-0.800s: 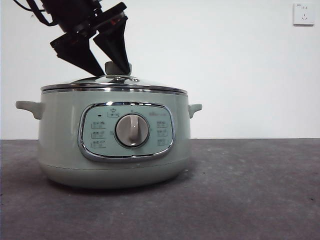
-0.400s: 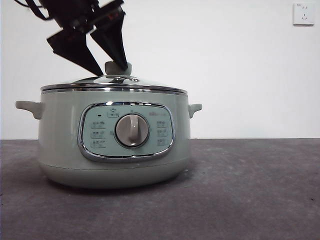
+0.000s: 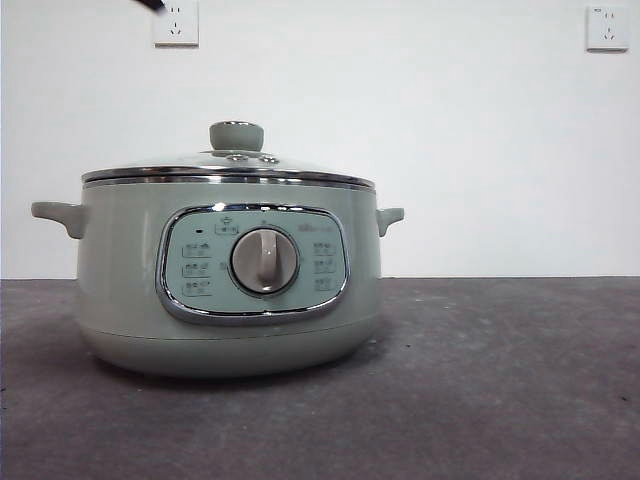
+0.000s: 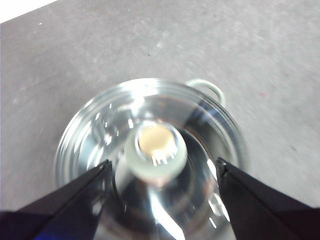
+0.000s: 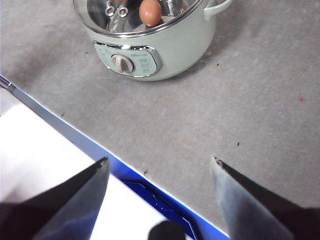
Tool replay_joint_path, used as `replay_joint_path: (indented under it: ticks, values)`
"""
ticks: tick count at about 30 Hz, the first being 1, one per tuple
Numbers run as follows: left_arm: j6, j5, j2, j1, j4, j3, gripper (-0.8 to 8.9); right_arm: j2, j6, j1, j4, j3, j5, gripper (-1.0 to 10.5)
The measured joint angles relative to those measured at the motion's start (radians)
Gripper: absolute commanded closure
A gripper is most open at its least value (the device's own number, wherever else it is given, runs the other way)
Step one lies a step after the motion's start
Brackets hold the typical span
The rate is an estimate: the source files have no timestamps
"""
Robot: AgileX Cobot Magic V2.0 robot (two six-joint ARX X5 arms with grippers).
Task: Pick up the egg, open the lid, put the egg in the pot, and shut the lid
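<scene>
**A:** What is shown across the table?

**B:** The pot [image 3: 230,290], pale sage-green with a silver dial, is seen standing on a dark grey table [image 3: 500,380]. The lid [image 3: 228,168] is seated flat on its rim, with the green knob [image 3: 236,135] upright on top. Two wall sockets are seen on the white wall behind.

**A:** Where is the egg?

**B:** In the right wrist view, the egg [image 5: 150,12] is seen inside the pot, reddish-brown under the glass.

**A:** And the grippers?

**B:** The left gripper [image 4: 162,172] is held above the lid, its jaws spread wide on either side of the knob and touching nothing. In the front view only a black tip is seen at the top edge. The right gripper [image 5: 159,165] is held well apart from the pot, near the table's edge, with its jaws parted and empty.

**A:** Which step is in hand?

**B:** The closing of the lid is judged done, so the task appears essentially complete. Nothing more than a clear withdrawal of the left gripper is called for, with the knob left undisturbed.
</scene>
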Motion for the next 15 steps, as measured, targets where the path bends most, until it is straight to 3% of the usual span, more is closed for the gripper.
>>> replay_joint_path:
  ticks: [8, 15]
  values:
    - [0.0, 0.185, -0.126, 0.0, -0.253, 0.067, 4.68, 0.0, 0.0, 0.0, 0.001, 0.0, 0.0, 6.0]
    - [0.0, 0.206, -0.174, 0.0, -0.372, 0.067, 4.72, 0.0, 0.0, 0.0, 0.001, 0.0, 0.0, 6.0]
